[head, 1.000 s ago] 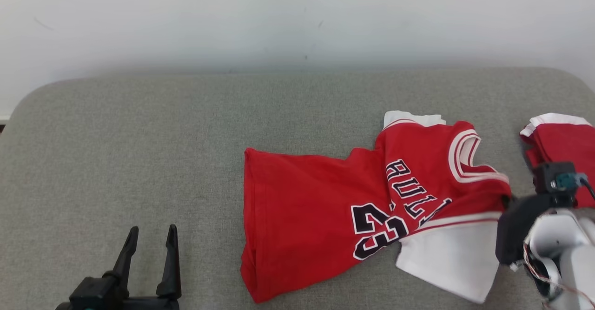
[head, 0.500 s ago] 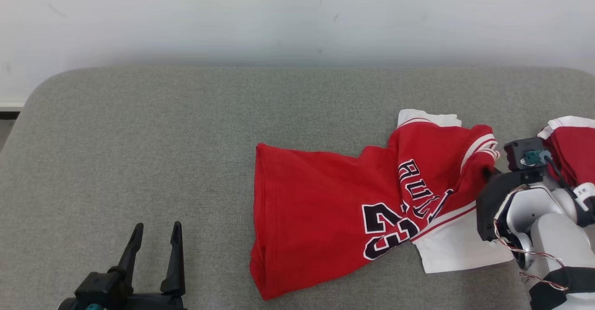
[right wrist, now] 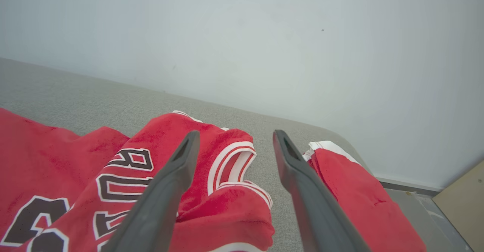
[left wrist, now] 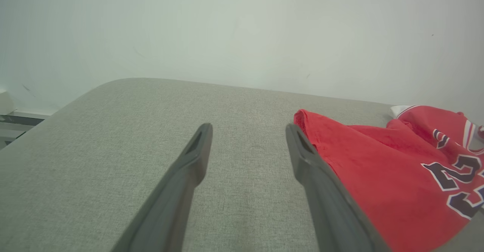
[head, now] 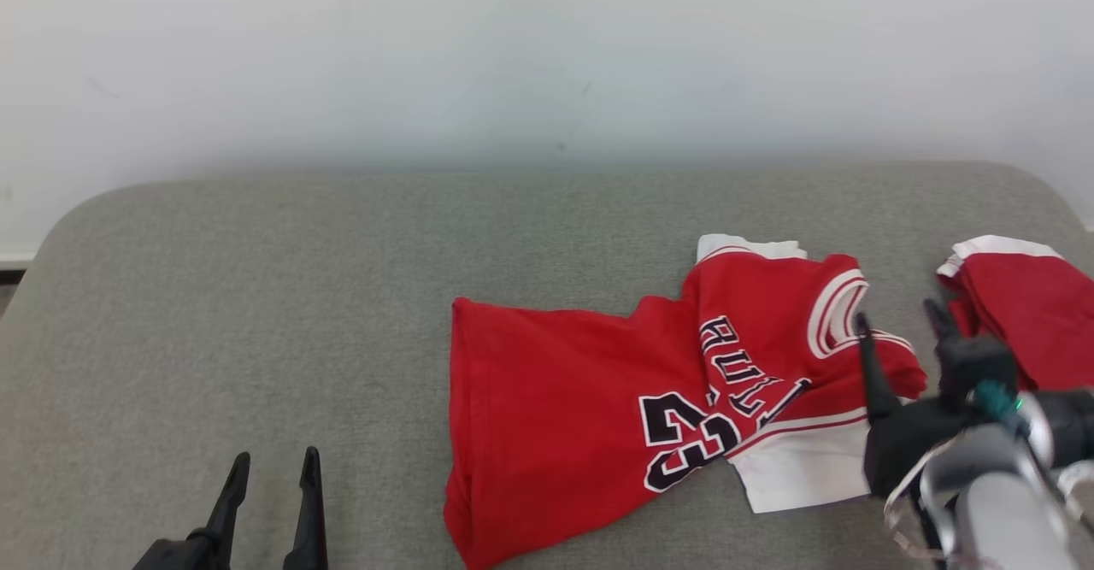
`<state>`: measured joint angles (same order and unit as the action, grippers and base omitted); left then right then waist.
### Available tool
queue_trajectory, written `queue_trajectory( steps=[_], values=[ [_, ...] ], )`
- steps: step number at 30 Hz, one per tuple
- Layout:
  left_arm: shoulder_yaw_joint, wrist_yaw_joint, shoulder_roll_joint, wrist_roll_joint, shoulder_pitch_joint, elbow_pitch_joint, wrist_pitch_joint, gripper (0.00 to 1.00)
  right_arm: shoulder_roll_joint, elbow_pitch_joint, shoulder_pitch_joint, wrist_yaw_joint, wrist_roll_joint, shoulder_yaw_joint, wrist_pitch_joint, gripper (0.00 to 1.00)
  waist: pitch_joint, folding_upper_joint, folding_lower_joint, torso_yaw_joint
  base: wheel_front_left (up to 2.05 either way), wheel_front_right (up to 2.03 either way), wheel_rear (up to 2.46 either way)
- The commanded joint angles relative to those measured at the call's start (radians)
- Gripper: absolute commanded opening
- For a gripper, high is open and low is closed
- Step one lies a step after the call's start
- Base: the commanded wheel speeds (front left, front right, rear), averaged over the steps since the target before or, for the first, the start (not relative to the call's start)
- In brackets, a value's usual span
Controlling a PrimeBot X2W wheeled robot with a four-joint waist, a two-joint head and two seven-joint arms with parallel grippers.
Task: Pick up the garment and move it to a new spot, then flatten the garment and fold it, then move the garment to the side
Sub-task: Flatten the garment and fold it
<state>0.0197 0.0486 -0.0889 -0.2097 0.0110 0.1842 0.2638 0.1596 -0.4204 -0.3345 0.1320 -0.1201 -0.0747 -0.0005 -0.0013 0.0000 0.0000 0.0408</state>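
Note:
The garment (head: 581, 416) is a red jersey with dark lettering, white trim and a white sleeve. It lies rumpled on the grey padded surface (head: 256, 296), hem to the left and collar to the right. My right gripper (head: 896, 314) stands open at the collar end, its fingers spread with nothing between them. In the right wrist view the right gripper (right wrist: 236, 134) hovers over the garment's (right wrist: 56, 157) striped collar. My left gripper (head: 277, 457) rests open at the lower left, apart from the cloth. In the left wrist view the left gripper (left wrist: 248, 127) has the garment's (left wrist: 378, 161) hem just right of it.
A second red cloth with a white edge (head: 1017, 314) lies at the surface's far right, right of my right fingers (right wrist: 302, 176). A pale wall (head: 547, 57) runs behind the surface. The rounded right corner drops to the floor (right wrist: 427, 206).
My right gripper has opened and let go of the jersey's collar end, and its fingers now point up the view. The collar has settled back. The head camera has shifted a little.

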Motion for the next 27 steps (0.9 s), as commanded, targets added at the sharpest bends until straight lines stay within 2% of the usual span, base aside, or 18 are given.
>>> queue_trajectory(
  steps=[1, 6, 9, 16, 27],
  values=[
    [-0.004, -0.004, -0.001, 0.007, 0.016, -0.007, 0.001, 1.0, -0.018, 0.033, 0.048, -0.003, 0.004, 0.013, -0.043, 1.0, -0.022, 0.0, 0.0, -0.03, 0.0, 0.0, 0.0],
    [-0.01, -0.023, 0.006, 0.0, 0.039, -0.026, 0.001, 1.0, -0.054, 0.116, 0.171, -0.003, 0.038, 0.073, -0.167, 1.0, -0.04, 0.0, 0.0, -0.065, 0.0, 0.0, 0.0],
    [-0.009, -0.025, 0.008, -0.003, 0.048, -0.029, 0.001, 1.0, -0.07, 0.139, 0.228, -0.003, 0.064, 0.1, -0.198, 1.0, -0.045, 0.0, 0.0, -0.078, 0.0, 0.0, 0.0],
    [-0.007, -0.029, 0.012, 0.0, 0.062, -0.032, 0.001, 1.0, -0.094, 0.174, 0.303, -0.003, 0.106, 0.142, -0.23, 1.0, -0.047, 0.0, 0.0, -0.096, 0.0, 0.0, 0.0],
    [0.015, -0.023, 0.02, -0.01, 0.071, -0.012, -0.004, 1.0, -0.103, 0.193, 0.299, -0.003, 0.122, 0.15, -0.217, 1.0, -0.044, 0.0, 0.0, -0.1, 0.0, 0.0, 0.0]
  ],
)
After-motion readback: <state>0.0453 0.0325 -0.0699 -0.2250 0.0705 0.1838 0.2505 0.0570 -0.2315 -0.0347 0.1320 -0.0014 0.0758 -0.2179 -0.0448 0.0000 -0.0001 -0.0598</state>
